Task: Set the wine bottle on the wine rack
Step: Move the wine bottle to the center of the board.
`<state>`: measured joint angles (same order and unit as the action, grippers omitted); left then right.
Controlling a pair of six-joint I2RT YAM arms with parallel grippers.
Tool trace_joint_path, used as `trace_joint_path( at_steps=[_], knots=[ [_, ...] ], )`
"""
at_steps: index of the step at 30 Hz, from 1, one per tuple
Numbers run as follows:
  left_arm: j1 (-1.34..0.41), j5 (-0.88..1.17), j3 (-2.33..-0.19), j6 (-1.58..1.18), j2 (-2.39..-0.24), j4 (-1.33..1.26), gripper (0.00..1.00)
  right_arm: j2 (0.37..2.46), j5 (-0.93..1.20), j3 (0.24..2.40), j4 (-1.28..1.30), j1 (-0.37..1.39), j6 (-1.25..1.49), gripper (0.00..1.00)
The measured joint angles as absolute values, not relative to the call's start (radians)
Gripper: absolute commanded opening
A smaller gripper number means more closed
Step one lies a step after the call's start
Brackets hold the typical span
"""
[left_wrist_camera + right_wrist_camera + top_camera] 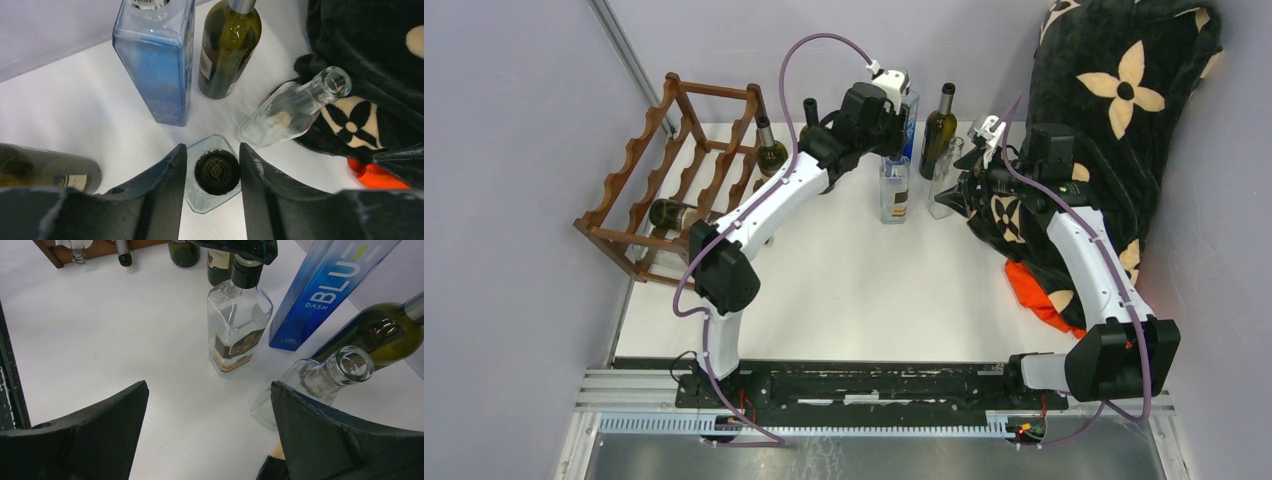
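The dark wooden wine rack stands at the table's left edge with one dark bottle lying in it. A green wine bottle stands at the back. My left gripper is over a clear square bottle. Its fingers straddle the black cap, the right one at the cap's edge and a narrow gap on the left: open. My right gripper is wide open and empty, its right finger beside an uncapped clear bottle.
A tall blue bottle stands behind the clear square one. Two dark bottles stand near the rack. A black flowered blanket and an orange object fill the right side. Grey walls close in at the back and sides.
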<state>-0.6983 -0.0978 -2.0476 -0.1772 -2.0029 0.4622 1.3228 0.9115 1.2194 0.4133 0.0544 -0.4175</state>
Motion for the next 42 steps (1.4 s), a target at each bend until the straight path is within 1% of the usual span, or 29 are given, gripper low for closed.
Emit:
trace_joint_path(
  at_steps=[5,13,17,19,24,29,36,42],
  knots=[
    [-0.706,-0.084,-2.067,-0.178,-2.003,0.451,0.63,1.322,0.912,1.219,0.413,0.05,-0.417,0.98],
    [-0.719,-0.076,-2.065,-0.178,-1.982,0.438,0.72,1.317,0.915,1.219,0.417,0.049,-0.423,0.98],
    [-0.719,-0.076,-1.968,-0.178,-1.863,0.414,0.81,1.308,0.934,1.219,0.44,0.047,-0.455,0.98],
    [-0.718,-0.076,-1.907,-0.178,-1.782,0.397,0.84,1.304,0.946,1.219,0.449,0.047,-0.473,0.98],
    [-0.704,-0.076,-1.779,-0.178,-1.581,0.364,0.86,1.303,0.979,1.22,0.48,0.047,-0.516,0.98],
    [-0.661,-0.098,-1.705,-0.176,-1.467,0.372,0.87,1.303,1.015,1.221,0.499,0.047,-0.55,0.98],
    [-0.61,-0.176,-1.606,-0.142,-1.412,0.469,0.88,1.303,1.051,1.221,0.528,0.047,-0.599,0.98],
    [-0.594,-0.191,-1.574,-0.128,-1.409,0.501,0.87,1.304,1.066,1.221,0.538,0.047,-0.611,0.98]
  ],
)
